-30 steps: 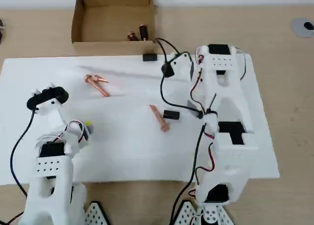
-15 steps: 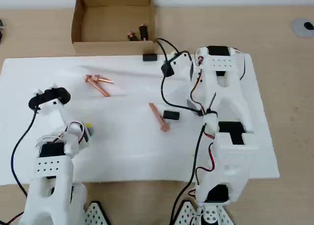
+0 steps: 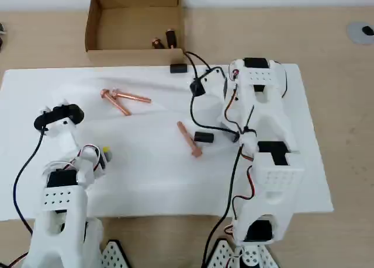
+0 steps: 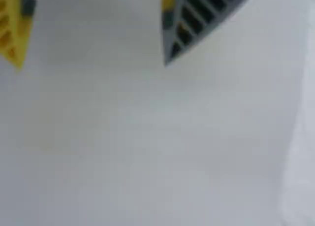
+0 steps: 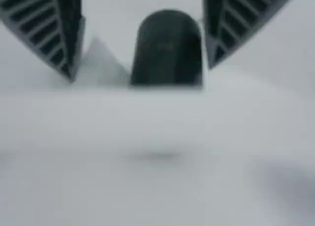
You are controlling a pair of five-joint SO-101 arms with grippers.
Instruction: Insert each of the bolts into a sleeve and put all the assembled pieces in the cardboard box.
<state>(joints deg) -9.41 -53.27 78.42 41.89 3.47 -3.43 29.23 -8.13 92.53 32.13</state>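
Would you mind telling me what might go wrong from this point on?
The sleeve sits between the right gripper's open fingers; closing off-centre might push it away. The two bolts on the left lie close together, so lifting one may drag the other. The black cable loops near another sleeve by the box and could sweep it.

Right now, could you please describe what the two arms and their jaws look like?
The left arm and right arm are white shells with black motors, trailing black and red cables. Their jaws are ribbed dark grey; the left's show yellow.
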